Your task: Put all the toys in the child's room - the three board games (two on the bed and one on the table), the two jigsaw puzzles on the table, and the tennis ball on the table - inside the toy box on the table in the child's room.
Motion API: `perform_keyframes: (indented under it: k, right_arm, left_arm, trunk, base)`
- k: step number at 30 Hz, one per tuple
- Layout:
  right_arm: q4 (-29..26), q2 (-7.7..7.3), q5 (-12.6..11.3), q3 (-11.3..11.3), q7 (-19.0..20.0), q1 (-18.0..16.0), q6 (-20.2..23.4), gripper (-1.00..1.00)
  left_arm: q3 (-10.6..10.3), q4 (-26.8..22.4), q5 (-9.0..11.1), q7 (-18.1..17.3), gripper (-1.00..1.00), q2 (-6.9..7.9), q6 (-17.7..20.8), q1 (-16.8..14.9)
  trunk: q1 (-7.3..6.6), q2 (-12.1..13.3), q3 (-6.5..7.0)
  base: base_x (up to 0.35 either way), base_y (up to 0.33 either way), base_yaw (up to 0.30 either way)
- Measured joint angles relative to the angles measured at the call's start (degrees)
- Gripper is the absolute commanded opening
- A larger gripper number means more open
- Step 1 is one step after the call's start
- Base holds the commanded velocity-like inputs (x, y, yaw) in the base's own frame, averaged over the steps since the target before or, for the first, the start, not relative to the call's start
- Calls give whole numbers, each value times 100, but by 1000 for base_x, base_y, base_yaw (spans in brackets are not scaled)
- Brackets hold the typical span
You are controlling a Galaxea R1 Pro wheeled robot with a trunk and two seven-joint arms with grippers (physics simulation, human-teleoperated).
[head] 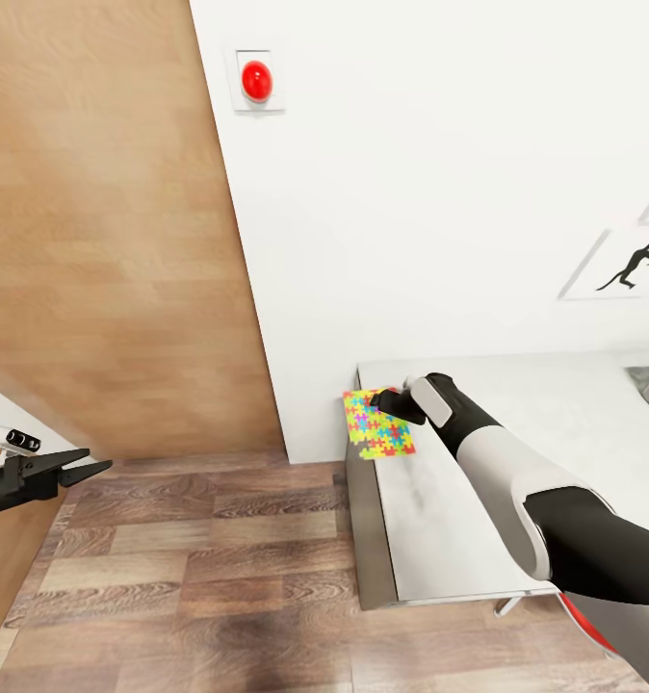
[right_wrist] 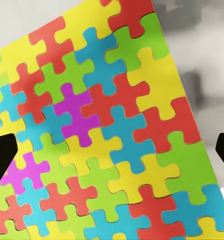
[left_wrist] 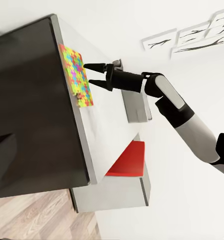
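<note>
The puzzle [head: 377,423] lies at the counter's [head: 459,539] corner, just under the right gripper [left_wrist: 93,74], fingers apart, arm outstretched.

Jigsaw puzzle [right_wrist: 112,125]: interlocking yellow, red, green, blue, purple.

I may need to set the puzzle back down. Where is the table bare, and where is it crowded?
The table is bare from the jigsaw puzzle at its corner toward its near edge, beside the right arm. Crowded at the corner itself, where the right gripper hovers open over the puzzle.
</note>
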Motion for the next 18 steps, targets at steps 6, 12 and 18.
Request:
perform_keyframes:
  k: [6,12,18]
  right_arm:
    - [0,-6,0,-1,-8,0,-2,100]
    - [-3,-11,0,-8,-7,0,-1,100]
    - [-230,-7,-8,-9,-5,2,5,100]
  left_arm:
    - [0,0,0,0,100,-12,0,0]
    - [0,0,0,0,100,-35,0,0]
    - [0,0,0,0,100,-43,0,0]
  trunk:
    - [0,0,50]
    - [0,0,105]
    - [0,0,161]
  base:
    - [0,0,0]
    - [0,0,0]
    - [0,0,0]
